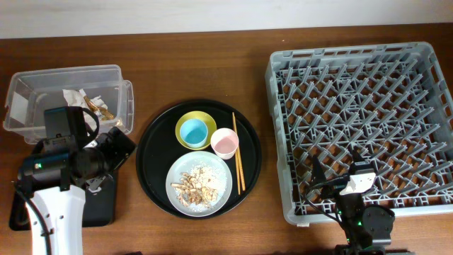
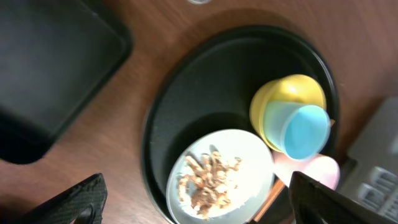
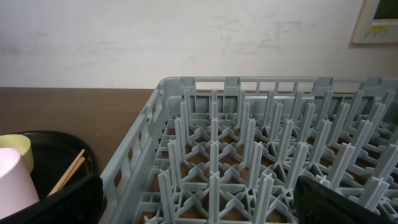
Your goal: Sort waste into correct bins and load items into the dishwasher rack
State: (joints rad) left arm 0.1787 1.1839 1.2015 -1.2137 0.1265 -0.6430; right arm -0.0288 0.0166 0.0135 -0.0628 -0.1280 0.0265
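**Q:** What had been completed at this moment?

**A:** One part of the sorting. Crumpled napkins [image 1: 79,97] with brown bits lay inside the clear plastic box [image 1: 28,79], which stood to the left of the round black tray [image 1: 157,152]. No napkin showed on that tray or on the table around it.

**Q:** And what was left?

**A:** Most of the task. The crumbly food scraps [image 1: 200,183] lay on the pale grey plate [image 1: 175,191] at the near side of the round tray. No scraps could be seen in the shallow black bin [image 1: 100,207] near and left of the tray. The light blue cup [image 1: 193,131] sat in the small yellow bowl [image 1: 182,142] at the tray's far side, with the pink cup [image 1: 225,143] just beside the bowl. The chopsticks [image 1: 238,157] lay along the tray's right edge. The dishwasher rack [image 1: 278,134], right of the tray, held nothing among its pegs — no item had been loaded.

**Q:** How did the jaws stand?

**A:** The left gripper [image 2: 196,205] hung by the tray's left edge with its jaws spread wide and nothing between them. The right gripper [image 3: 199,200] was at the near edge of the rack, right of the tray, also spread and empty. By this reading, scraping the plate and loading all five items came next.
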